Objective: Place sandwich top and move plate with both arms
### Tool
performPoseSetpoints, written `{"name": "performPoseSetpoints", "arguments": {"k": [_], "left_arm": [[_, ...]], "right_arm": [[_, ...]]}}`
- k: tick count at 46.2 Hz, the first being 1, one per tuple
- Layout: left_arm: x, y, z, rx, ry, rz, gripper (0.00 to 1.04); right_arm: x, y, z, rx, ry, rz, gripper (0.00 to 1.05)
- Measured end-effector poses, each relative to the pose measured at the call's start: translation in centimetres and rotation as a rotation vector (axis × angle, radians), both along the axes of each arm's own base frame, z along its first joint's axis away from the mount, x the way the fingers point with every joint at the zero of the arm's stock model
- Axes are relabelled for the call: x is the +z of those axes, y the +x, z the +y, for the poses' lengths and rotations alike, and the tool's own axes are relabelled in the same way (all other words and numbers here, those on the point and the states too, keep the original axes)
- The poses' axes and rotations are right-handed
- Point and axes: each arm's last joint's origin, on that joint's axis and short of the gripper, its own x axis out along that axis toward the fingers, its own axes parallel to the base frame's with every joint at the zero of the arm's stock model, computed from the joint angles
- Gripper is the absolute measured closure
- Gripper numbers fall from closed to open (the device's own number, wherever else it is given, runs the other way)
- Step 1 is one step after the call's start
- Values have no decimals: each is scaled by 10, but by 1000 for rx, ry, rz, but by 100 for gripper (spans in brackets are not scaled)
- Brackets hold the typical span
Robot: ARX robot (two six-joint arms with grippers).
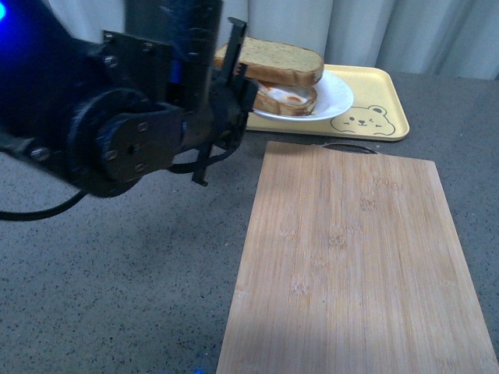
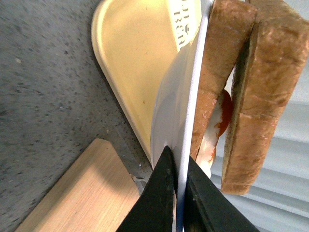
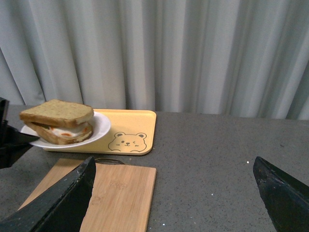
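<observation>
Left jaws: clamped on the left rim of the round white ceramic plate (image 2: 169, 101), one black finger (image 2: 161, 188) under and one over. The left wrist view shows this plainly. In the front view the bulky black left arm (image 1: 117, 132) masks the contact.

On the plate: toast slice (image 2: 215, 63) bearing fried egg (image 2: 219, 121), with the plain tan-brown toast sandwich top (image 2: 260, 96) lying on it. The plate is over the left end of the rectangular yellow bear-print tray (image 3: 145, 121), far on the grey speckled worktop (image 1: 117, 273). Pale wooden board (image 1: 351, 257) nearer, right.

Right jaws: wide apart, empty, seen only in the right wrist view, facing the grey curtain (image 3: 193, 48).
</observation>
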Motion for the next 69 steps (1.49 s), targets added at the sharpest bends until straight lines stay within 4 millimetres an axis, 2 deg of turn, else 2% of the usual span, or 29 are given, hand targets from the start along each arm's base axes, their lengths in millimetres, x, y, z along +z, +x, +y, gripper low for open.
{"name": "performPoseSetpoints", "arguments": {"k": [4, 14, 22, 27, 30, 35, 41, 44, 45, 47, 51, 53, 56, 61, 63, 67, 69], "left_arm": [[-5, 20, -16, -11, 3, 18, 101], [-13, 56, -35, 7, 29, 61, 101], [-14, 73, -44, 8, 58, 108, 100], [-14, 72, -43, -1, 79, 121, 80], [-16, 70, -43, -8, 90, 126, 74], [-17, 59, -36, -31, 153, 146, 54], [2, 38, -24, -71, 385, 159, 29], [17, 27, -19, -86, 532, 103, 17], [18, 25, -16, -81, 616, 45, 16], [24, 20, -9, -24, 764, -152, 25], [25, 3, 8, -13, 892, -325, 35], [27, -16, 27, -8, 1012, -425, 44], [42, -44, 59, 21, 1151, -525, 59], [59, -75, 91, 43, 1222, -563, 78], [61, -83, 98, 41, 1235, -561, 84], [58, -110, 118, 12, 1264, -530, 101], [58, -121, 125, 0, 1271, -525, 101]], "right_arm": [[0, 0, 0, 0, 0, 0, 9], [0, 0, 0, 0, 0, 0, 9], [0, 0, 0, 0, 0, 0, 9], [0, 0, 0, 0, 0, 0, 9], [0, 0, 0, 0, 0, 0, 9], [0, 0, 0, 0, 0, 0, 9], [0, 0, 0, 0, 0, 0, 9], [0, 0, 0, 0, 0, 0, 9], [0, 0, 0, 0, 0, 0, 9], [0, 0, 0, 0, 0, 0, 9], [0, 0, 0, 0, 0, 0, 9], [0, 0, 0, 0, 0, 0, 9], [0, 0, 0, -1, 0, 0, 9], [0, 0, 0, 0, 0, 0, 9], [0, 0, 0, 0, 0, 0, 9], [0, 0, 0, 0, 0, 0, 9], [0, 0, 0, 0, 0, 0, 9]]}}
